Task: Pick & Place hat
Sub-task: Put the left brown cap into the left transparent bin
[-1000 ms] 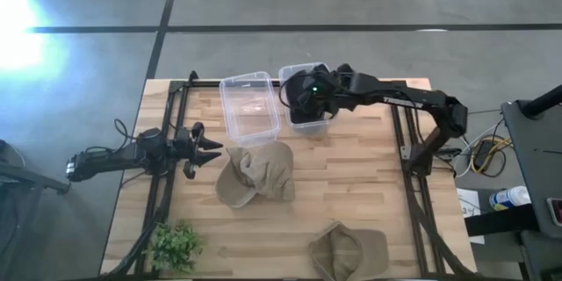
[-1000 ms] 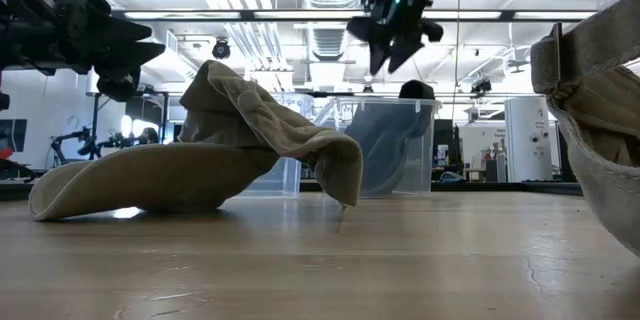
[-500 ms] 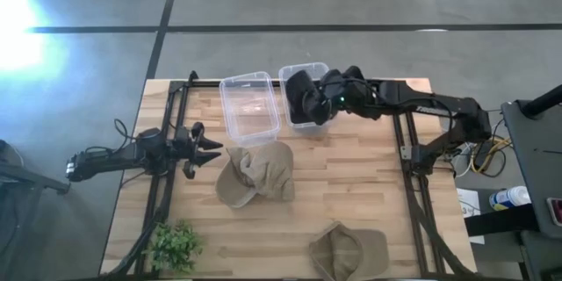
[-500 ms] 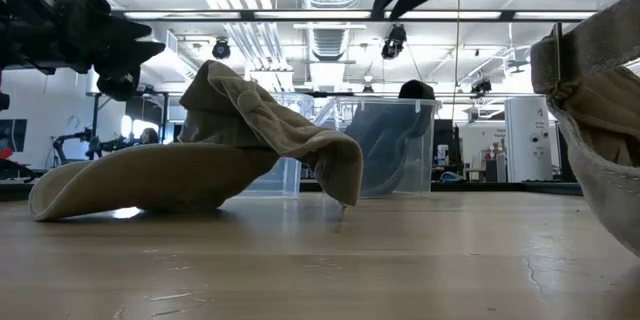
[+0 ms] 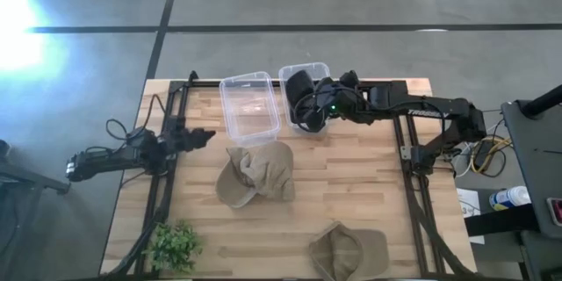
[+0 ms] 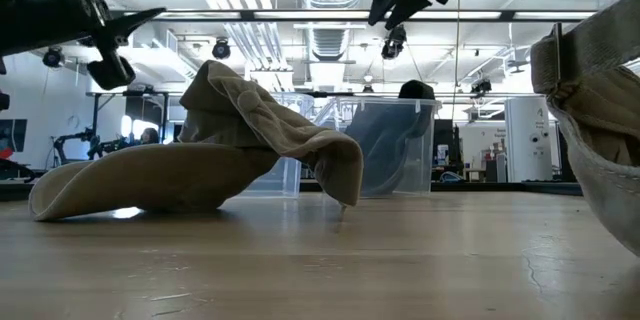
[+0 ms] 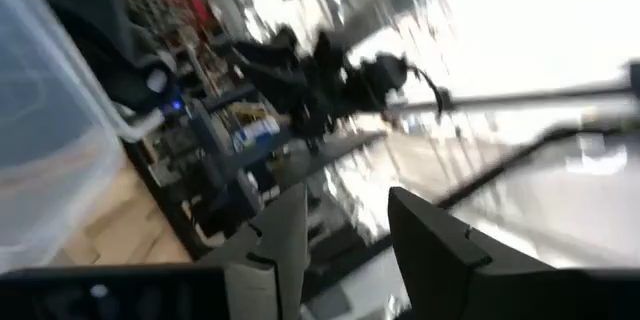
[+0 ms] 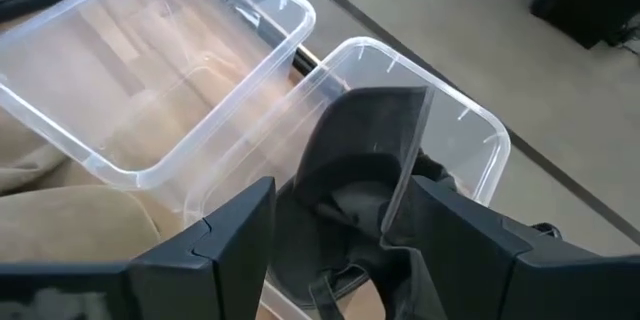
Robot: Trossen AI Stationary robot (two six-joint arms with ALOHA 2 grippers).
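The dark cap point(image 8: 365, 175) is left in the clear plastic bin point(image 8: 470, 135); the right gripper point(image 8: 340, 230), fingers part open and empty, is still above the bin. The left gripper point(image 7: 345, 245), fingers apart, is turned away from the tan hat point(image 5: 256, 174), which is not yet picked.

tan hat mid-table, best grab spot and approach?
Take the tan hat by its raised, crumpled crown, coming straight down from above. The low view shows that fold standing well clear of the table, while the brim lies flat against the wood. The left gripper is nearest.
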